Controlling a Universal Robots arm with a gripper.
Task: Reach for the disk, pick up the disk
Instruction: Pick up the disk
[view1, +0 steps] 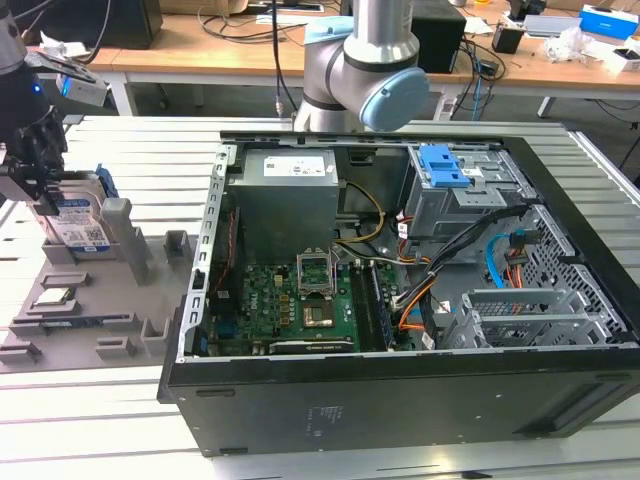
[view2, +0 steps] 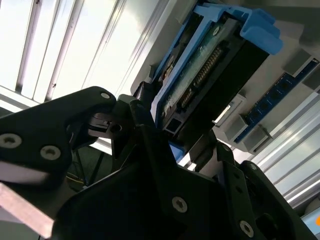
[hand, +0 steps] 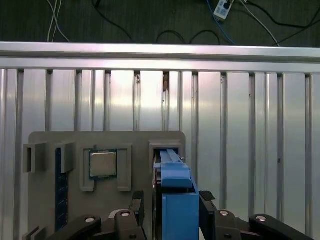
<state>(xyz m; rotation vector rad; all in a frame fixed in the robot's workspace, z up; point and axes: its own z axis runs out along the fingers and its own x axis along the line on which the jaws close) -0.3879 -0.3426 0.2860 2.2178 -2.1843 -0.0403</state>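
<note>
"Where was the disk (view1: 82, 228)?"

"Standing on edge in a slot of the grey tray (view1: 128, 268), blue bracket uppermost. The tray sat on the slatted bench (view1: 90, 400)."

"And the end effector (view1: 36, 192)?"

"Astride the disk, right at that tray. Clamped or loose, I couldn't tell. A processor chip (hand: 103, 164) lay flat in the tray, beside the disk's slot."

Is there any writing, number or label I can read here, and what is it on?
Disk label: barcodes and print, too small to read.
Power supply label: too small to read.
Computer case sticker: too blurred to read.
So no text can be quoted.
</note>
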